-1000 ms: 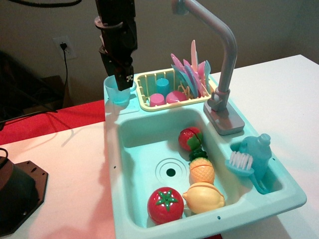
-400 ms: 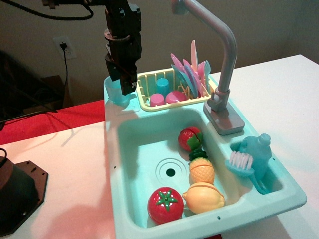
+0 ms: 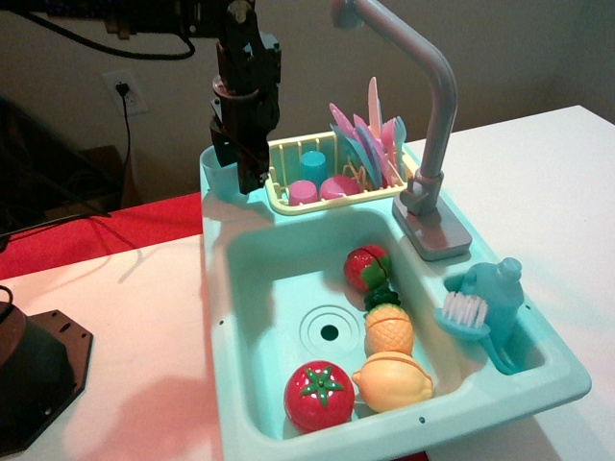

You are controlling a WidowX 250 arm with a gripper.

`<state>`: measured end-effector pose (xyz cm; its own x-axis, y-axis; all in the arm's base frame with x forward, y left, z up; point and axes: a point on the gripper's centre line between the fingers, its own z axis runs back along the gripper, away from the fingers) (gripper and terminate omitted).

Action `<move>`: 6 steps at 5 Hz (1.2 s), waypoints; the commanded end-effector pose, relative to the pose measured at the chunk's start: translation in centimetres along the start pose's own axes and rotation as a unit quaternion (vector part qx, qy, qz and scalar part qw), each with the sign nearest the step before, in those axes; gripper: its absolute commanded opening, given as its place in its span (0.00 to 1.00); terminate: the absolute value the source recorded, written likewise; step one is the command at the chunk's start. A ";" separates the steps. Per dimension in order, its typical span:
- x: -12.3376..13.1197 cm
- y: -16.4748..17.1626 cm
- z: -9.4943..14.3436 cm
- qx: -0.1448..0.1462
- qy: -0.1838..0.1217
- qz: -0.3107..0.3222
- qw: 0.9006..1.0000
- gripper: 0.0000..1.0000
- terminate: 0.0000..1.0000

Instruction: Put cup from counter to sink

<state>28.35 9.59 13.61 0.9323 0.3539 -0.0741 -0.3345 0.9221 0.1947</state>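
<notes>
The translucent aqua cup (image 3: 220, 179) stands upright on the mint-teal counter (image 3: 226, 216) at the sink unit's back left corner. My black gripper (image 3: 248, 179) hangs straight down over the cup's right side and hides part of it. Its fingertips are at the cup's rim level, and I cannot tell whether they are closed on the cup. The sink (image 3: 269, 288) lies in front, with a round drain (image 3: 330, 331) and a tall grey faucet (image 3: 434, 115) at the right.
A yellow dish rack (image 3: 284, 205) with pink cups, a blue cup and cutlery stands right of the cup. Toy strawberry (image 3: 366, 267), pineapple (image 3: 388, 328), lemon (image 3: 394, 381) and tomato (image 3: 318, 395) lie in the basin. A blue bottle (image 3: 496, 293) and brush sit right; a black object (image 3: 34, 379) left.
My gripper has moved right and lower, from above the cup's rim to beside and over its right part. The cup has stayed on the counter.
</notes>
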 end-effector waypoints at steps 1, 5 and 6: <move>-0.2 -0.9 0.5 -0.001 -0.021 -0.008 1.000 1.00 0.00; -0.6 -1.1 1.1 -0.018 -0.032 -0.004 0.999 0.00 0.00; -1.0 -1.9 1.9 -0.018 -0.042 -0.018 0.999 0.00 0.00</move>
<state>28.10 5.95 14.19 0.9601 0.2738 -0.0571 -0.2613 0.9509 0.1657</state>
